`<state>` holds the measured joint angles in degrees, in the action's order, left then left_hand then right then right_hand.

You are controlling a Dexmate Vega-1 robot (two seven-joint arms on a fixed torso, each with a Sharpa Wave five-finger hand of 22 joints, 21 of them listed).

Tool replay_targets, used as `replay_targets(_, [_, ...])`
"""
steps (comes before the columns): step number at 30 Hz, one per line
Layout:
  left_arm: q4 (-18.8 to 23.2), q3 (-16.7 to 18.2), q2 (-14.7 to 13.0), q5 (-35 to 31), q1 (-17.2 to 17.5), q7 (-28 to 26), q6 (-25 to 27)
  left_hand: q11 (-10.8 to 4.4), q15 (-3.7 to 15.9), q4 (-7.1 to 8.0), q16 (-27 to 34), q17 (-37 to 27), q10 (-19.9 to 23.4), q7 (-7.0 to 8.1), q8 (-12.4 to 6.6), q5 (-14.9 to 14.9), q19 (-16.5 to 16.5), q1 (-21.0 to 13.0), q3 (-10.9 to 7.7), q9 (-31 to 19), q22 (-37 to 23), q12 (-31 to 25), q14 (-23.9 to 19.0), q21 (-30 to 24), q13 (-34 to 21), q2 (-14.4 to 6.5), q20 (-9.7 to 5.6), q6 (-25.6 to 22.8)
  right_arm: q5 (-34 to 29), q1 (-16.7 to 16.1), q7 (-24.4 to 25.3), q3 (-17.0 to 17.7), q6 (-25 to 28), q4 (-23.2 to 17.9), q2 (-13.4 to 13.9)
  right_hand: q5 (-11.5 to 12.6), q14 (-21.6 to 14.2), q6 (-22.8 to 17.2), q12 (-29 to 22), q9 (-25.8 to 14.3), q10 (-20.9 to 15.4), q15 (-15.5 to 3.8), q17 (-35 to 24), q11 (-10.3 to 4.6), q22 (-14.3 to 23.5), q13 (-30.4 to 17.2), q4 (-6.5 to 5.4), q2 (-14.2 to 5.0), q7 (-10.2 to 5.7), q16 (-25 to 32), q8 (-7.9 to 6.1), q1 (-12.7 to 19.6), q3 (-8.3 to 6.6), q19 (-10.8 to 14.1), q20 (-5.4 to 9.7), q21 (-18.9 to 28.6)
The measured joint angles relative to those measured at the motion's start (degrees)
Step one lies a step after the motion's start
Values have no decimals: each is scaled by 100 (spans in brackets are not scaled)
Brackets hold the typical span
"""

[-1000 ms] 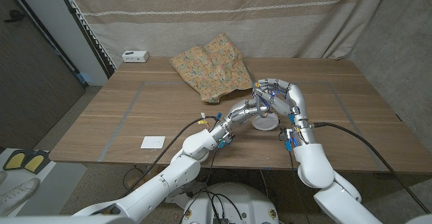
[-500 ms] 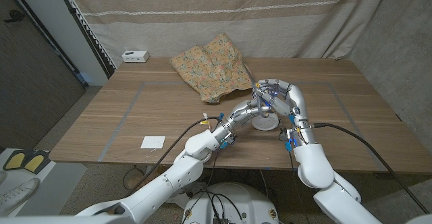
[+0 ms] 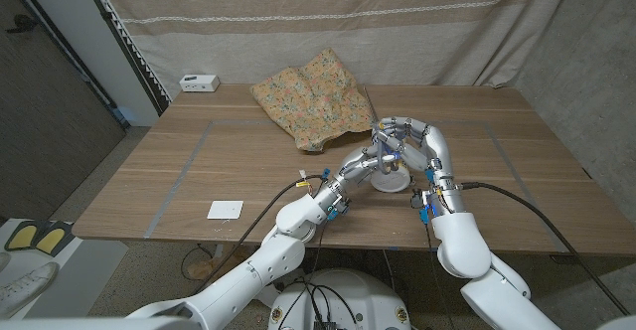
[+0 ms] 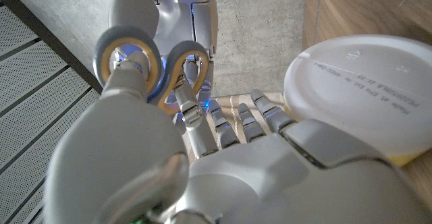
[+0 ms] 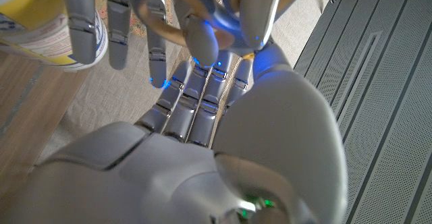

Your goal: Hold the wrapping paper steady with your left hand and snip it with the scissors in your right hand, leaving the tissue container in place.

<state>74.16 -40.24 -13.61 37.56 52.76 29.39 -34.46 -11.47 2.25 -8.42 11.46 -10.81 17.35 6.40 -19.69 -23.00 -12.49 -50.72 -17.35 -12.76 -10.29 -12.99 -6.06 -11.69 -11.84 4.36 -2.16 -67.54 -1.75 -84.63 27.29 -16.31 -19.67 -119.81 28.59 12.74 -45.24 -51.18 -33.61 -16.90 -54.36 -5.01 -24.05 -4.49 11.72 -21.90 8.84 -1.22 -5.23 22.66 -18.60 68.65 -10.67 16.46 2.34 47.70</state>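
Wooden desk [image 3: 199, 171]: carries every item listed below; taped lines mark a rectangle on its top.

Wrapping paper [image 3: 313, 96]: floral, tan, crumpled into a loose heap at the far middle of the desk, beyond both hands. Neither hand touches it in the head view.

Tissue container [image 4: 364, 89]: round, with a white lid bearing small printed text and a yellow body. It stands on the desk at near middle [image 3: 391, 180], just beside and partly under the two hands.

Scissors [image 4: 152, 65]: grey handle loops with orange lining. The thumb and a finger of the left hand pass through the loops; a thin dark blade line rises from the hands toward the paper in the head view [image 3: 371, 107].

Right hand [image 3: 417, 146]: clamped on the scissors' handles, raised above the desk over the container, fingers pinching the base of the loops [image 5: 202, 21].

Left hand [image 3: 370, 159]: fingers apart, thumb and a finger through the loops of the scissors' handles just beside the container. It holds nothing [image 4: 256, 150] else.

Small white box [image 3: 200, 82]: far left corner of the desk.

White card [image 3: 226, 210]: lying flat near the front left edge.
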Motion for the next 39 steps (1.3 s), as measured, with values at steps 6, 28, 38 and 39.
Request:
replay_targets(6, [-68,47,97,43,70,-84,-132,2,0,-23,0,0,62,-105,-197,328,-20,-217,-94,-197,-13,0,-61,0,-3,-116,-20,-104,9,-7,12,9,-3,6,-4,0,0,0,20,-1,0,0,-19,0,-28,20,0,0,0,-22,0,0,1,0,0,23])
replay_targets(28, [-15,68,125,-45,146,-269,-211,226,-1,339,-37,-63,-289,-305,-725,840,137,32,-248,-1730,-54,28,186,0,-190,-971,10,1408,39,-31,14,20,-2,17,6,-4,0,1,44,3,4,0,-28,-2,-27,21,-21,-135,-1,-88,1,135,-4,-72,-31,23])
replay_targets(38, [62,63,117,-39,210,-305,-239,41,-22,377,-66,-17,-165,-333,-1020,789,137,78,-237,-2215,-53,-1,350,-44,-184,-1017,10,1583,41,-53,-21,27,4,-13,40,2,0,65,74,-14,4,0,15,-2,-31,21,-47,-135,-21,-194,1,135,-19,-125,-58,25])
replay_targets(39, [68,63,116,-38,215,-311,-242,41,-22,377,-66,-10,-165,-339,-1029,789,137,78,-237,-2240,-53,-1,350,-44,-185,-1017,10,1618,41,-54,-23,27,2,-13,41,2,3,65,74,-14,4,-3,16,-2,-47,21,-47,-135,-21,-194,1,135,-19,-133,-49,25])
